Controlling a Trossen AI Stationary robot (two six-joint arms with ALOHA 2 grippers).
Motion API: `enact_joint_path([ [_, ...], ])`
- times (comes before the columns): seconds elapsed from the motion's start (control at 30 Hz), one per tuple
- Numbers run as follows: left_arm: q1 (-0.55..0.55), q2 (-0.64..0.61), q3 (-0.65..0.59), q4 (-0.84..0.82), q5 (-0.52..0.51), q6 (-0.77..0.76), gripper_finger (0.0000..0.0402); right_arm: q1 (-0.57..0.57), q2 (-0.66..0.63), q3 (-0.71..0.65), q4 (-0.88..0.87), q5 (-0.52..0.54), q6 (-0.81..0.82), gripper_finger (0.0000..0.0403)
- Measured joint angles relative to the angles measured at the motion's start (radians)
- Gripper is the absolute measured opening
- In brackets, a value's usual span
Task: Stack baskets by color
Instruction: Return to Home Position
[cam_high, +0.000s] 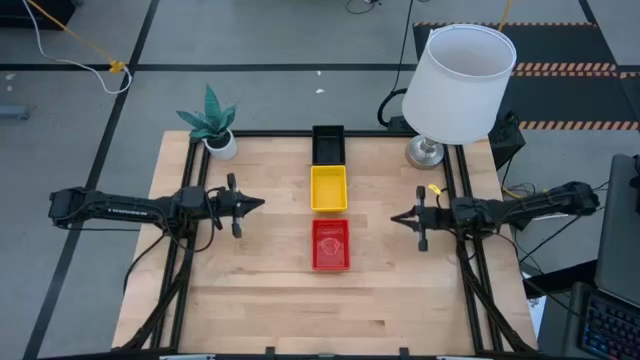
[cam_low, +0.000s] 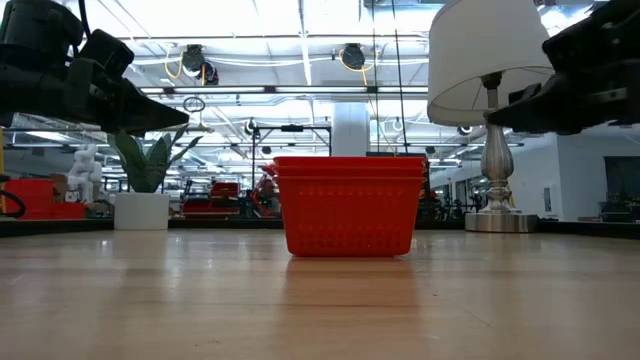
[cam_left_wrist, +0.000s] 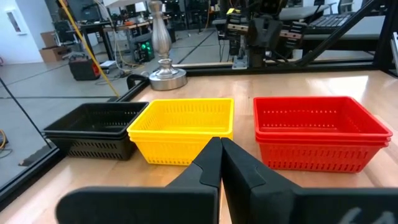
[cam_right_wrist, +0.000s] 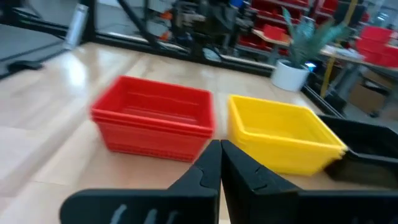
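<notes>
So the baskets are sitting in three colour piles, lined up in a row down the middle of the table (cam_high: 250, 300). The black stack (cam_high: 328, 144) is at the far edge, roughly between the little potted plant (cam_high: 212, 120) and the white lamp (cam_high: 457, 85). The yellow stack (cam_high: 328, 188) is just beside it, so close I can't tell if they touch. The red stack (cam_high: 331, 245) is nearest the front, with a small strip of bare wood between it and the yellow.

They're all the same kind of thing: shallow rectangular plastic tubs with fine mesh sides and a thicker lip. On the red pile you can see the lips layered one over the other from table height, nested neatly and square. The yellow one shows layered lips from the side too, at least two baskets nested.

Both arms are pulled back, raised off the table. The left gripper (cam_high: 258, 203) hangs off to the left of the row, about level with the yellow pile. The right gripper (cam_high: 395, 218) is off to the right, about level with the gap between yellow and red. Both are well apart from the baskets, each with its fingers pressed together on nothing.
</notes>
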Motion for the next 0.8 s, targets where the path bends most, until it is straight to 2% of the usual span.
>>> enact_joint_path([
  [0.23,0.0,0.0,0.0,0.002,0.0,-0.018,0.0005,0.072,-0.082,-0.001,-0.01,-0.002,-0.025,0.0],
  [0.43,0.0,0.0,0.0,0.023,-0.001,-0.024,0.0012,0.075,-0.196,-0.001,-0.092,-0.075,-0.018,0.0],
  [0.57,0.0,0.0,0.0,0.035,-0.001,-0.024,0.0003,0.075,-0.277,-0.001,-0.138,-0.076,-0.031,0.0],
  [0.8,0.0,0.0,0.0,0.035,-0.001,-0.024,0.0012,0.075,-0.405,-0.002,-0.249,-0.077,-0.028,0.0],
])
